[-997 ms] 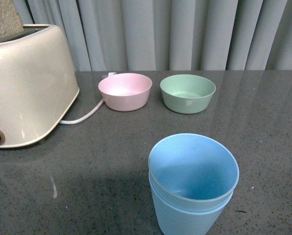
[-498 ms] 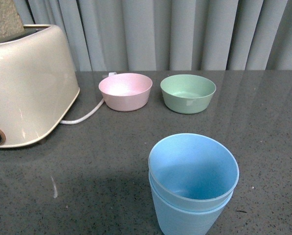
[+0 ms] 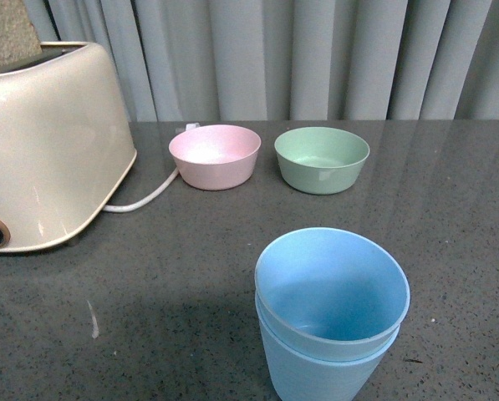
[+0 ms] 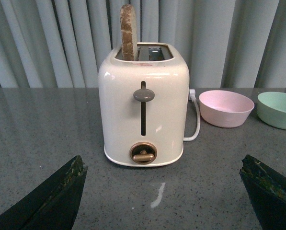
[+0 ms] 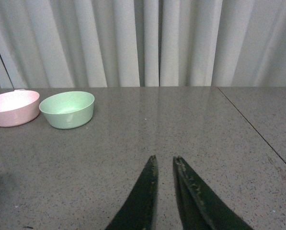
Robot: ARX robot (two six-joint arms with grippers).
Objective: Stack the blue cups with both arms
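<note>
Already the blue cups (image 3: 331, 313) sit nested, one inside the other, on the near right of the table (image 3: 190, 276), clear of both arms. Leftmost, the left gripper (image 4: 162, 196) hangs spread wide before the toaster (image 4: 143, 103); the right gripper (image 5: 164, 191) is nearly pressed together, empty. Light, stiff plastic, probably slick: grip the rim wall.

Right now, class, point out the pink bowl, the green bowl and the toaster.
pink bowl (image 3: 214, 156), front view, on its inner floor.
green bowl (image 3: 321, 159), front view, on its inside.
toaster (image 4: 143, 105), left wrist view, on its front face beside the lever.
</note>
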